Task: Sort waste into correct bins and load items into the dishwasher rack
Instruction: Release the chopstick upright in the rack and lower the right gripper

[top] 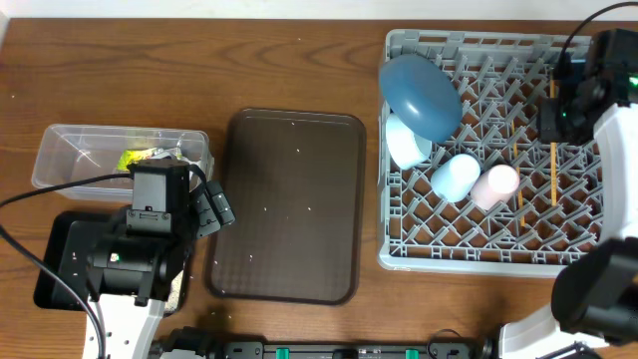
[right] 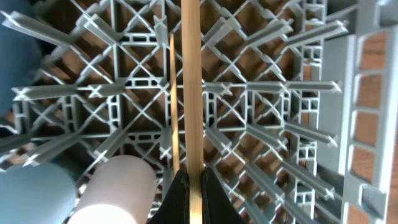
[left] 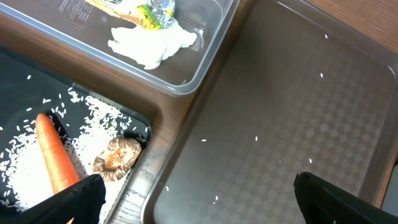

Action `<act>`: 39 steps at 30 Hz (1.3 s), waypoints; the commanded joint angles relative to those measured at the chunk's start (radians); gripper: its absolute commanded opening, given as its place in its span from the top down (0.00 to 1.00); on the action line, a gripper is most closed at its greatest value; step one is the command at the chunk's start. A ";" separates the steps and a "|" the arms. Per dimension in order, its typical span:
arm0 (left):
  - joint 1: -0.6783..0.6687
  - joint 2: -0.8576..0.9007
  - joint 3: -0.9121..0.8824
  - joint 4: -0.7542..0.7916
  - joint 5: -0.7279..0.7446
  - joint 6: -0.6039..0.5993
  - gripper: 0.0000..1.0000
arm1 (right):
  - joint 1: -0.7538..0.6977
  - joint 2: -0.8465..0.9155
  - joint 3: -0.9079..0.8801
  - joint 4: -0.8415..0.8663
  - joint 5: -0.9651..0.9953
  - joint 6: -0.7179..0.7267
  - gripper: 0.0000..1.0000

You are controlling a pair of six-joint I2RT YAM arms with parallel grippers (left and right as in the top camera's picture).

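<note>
Biggest first: the grey dishwasher rack point(top: 394, 254) at the right edge of the table, made with pegs to keep dishes from sliding. Next, the brown serving tray point(top: 289, 204) in the middle of the table, bare but for a few stray grains. By the left edge, the clear tub point(top: 60, 150) for dry rubbish, and just in front of it the black tray point(top: 55, 264) for food bits. Near the rack's far left corner, the blue plate point(top: 421, 95), tipped up against the pegs. Above the serving tray's left edge, the left gripper point(left: 196, 202), jaws wide, holding nothing. Over the rack's right side, the right gripper point(right: 195, 186), pinched tight on one chopstick point(right: 192, 81), probably to lay it beside the other chopstick point(right: 173, 74). Mid-rack, the light-blue cup point(top: 455, 176) and pink cup point(top: 494, 185), side by side on the pegs. Under the plate, the white bowl point(top: 406, 145). In the black tray, the carrot point(left: 55, 158), brown lump point(left: 117, 155) and rice point(left: 93, 118). In the tub, the tissue point(left: 152, 43) and wrapper point(left: 140, 9).
</note>
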 commanded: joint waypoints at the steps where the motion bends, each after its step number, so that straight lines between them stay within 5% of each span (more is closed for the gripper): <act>1: 0.005 0.000 0.009 0.001 0.002 0.002 0.02 | -0.017 0.055 -0.003 0.012 0.017 -0.064 0.99; 5: 0.005 0.000 0.009 0.001 0.002 0.002 0.02 | -0.015 0.124 -0.003 0.015 0.014 -0.067 0.98; 8: 0.005 0.000 0.009 0.001 0.002 0.002 0.02 | -0.015 0.141 -0.003 0.013 0.018 -0.031 0.69; 16: 0.005 0.000 0.009 0.001 0.002 0.002 0.02 | 0.026 -0.023 0.024 -0.056 -0.199 0.035 0.51; 17: 0.005 0.000 0.009 0.001 0.002 0.002 0.02 | 0.040 -0.068 0.024 -0.070 -0.266 0.035 0.46; 20: 0.005 0.000 0.009 0.001 0.002 0.002 0.02 | 0.097 -0.196 0.024 -0.101 -0.441 0.036 0.01; 32: 0.005 0.000 0.009 0.001 0.002 0.002 0.02 | 0.380 -0.599 0.024 -0.170 -0.504 0.111 0.01; 39: 0.005 0.000 0.009 0.001 0.002 0.002 0.02 | 0.388 -0.717 0.023 -0.170 -0.314 0.090 0.01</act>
